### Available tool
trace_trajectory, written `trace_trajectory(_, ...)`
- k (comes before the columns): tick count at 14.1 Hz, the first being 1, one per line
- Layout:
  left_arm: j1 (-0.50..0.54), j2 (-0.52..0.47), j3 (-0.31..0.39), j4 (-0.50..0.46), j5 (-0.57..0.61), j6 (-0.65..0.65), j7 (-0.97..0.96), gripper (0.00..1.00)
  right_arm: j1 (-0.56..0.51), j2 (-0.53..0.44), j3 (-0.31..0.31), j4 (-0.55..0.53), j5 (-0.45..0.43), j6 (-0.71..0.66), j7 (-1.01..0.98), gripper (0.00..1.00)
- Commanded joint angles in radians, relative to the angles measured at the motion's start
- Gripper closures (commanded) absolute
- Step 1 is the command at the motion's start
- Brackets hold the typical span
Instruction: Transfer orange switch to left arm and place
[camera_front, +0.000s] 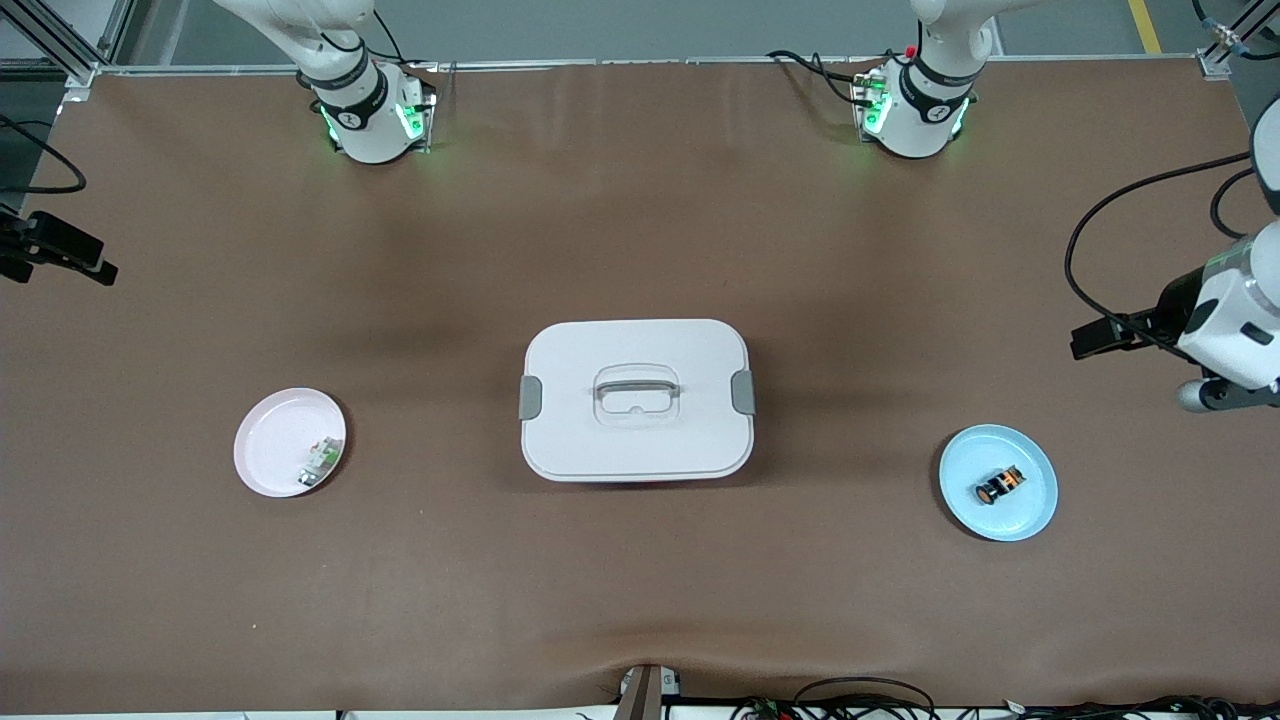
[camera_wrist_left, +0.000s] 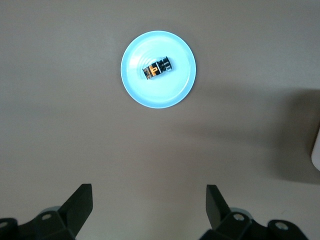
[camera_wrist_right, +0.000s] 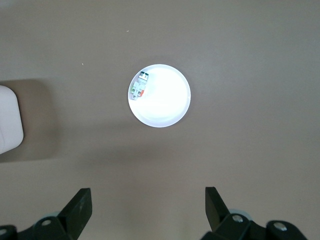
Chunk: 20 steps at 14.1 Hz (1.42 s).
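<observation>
Centrally on the brown table (camera_front: 640, 220) sits the white box (camera_front: 636, 398), lid on, with grey latches at its 2 short sides and a grey handle on top. Toward the left arm's end of the table lies a blue plate (camera_front: 998, 482), and the orange switch (camera_front: 1001, 483) rests on it, lying on its side near the plate's middle; the left wrist view shows the same switch (camera_wrist_left: 158, 69) on the same plate (camera_wrist_left: 158, 69), untouched. Toward the right arm's end lies a pink plate (camera_front: 290, 442) with a small green-and-white part (camera_front: 320, 461) near its rim, on the side toward the box; in the right wrist view that part (camera_wrist_right: 139, 86) sits at the edge of the plate (camera_wrist_right: 165, 100), which looks washed out to white there. The 2 plates are well apart, with the box between them. The left gripper (camera_wrist_left: 149, 207) hangs high over the table near the blue plate, its 2 black fingers (camera_wrist_left: 80, 202) spread wide and holding nothing. The right gripper (camera_wrist_right: 148, 207) hangs high over the table near the pink plate, fingers (camera_wrist_right: 80, 205) likewise spread wide and empty. In the front view, part of the left arm (camera_front: 1235, 320) shows at the edge, above the table near the blue plate.
</observation>
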Motion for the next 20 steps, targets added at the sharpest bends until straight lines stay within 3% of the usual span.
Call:
trace_trajectory(1, 0.002, -0.079, -0.006, -0.005, -0.007, -0.051, -0.004, 0.0, -0.008, 0.008, 0.009, 0.023, 0.003, -0.013, 0.008, 0.0)
trace_trajectory(13, -0.003, -0.207, 0.012, -0.04, -0.019, -0.066, 0.019, 0.0, -0.008, 0.008, 0.009, 0.029, 0.003, -0.015, 0.008, 0.0)
trace_trajectory(14, -0.018, -0.227, 0.027, -0.063, -0.018, -0.065, 0.019, 0.0, -0.008, 0.008, 0.009, 0.031, 0.003, -0.015, 0.008, 0.0)
trace_trajectory(17, -0.18, -0.292, 0.194, -0.138, -0.019, -0.065, 0.02, 0.0, -0.008, 0.008, 0.009, 0.031, 0.004, -0.015, 0.008, 0.0)
trace_trajectory(20, -0.202, -0.313, 0.219, -0.153, -0.024, -0.065, 0.058, 0.0, -0.008, 0.008, 0.009, 0.031, 0.004, -0.015, 0.007, 0.0)
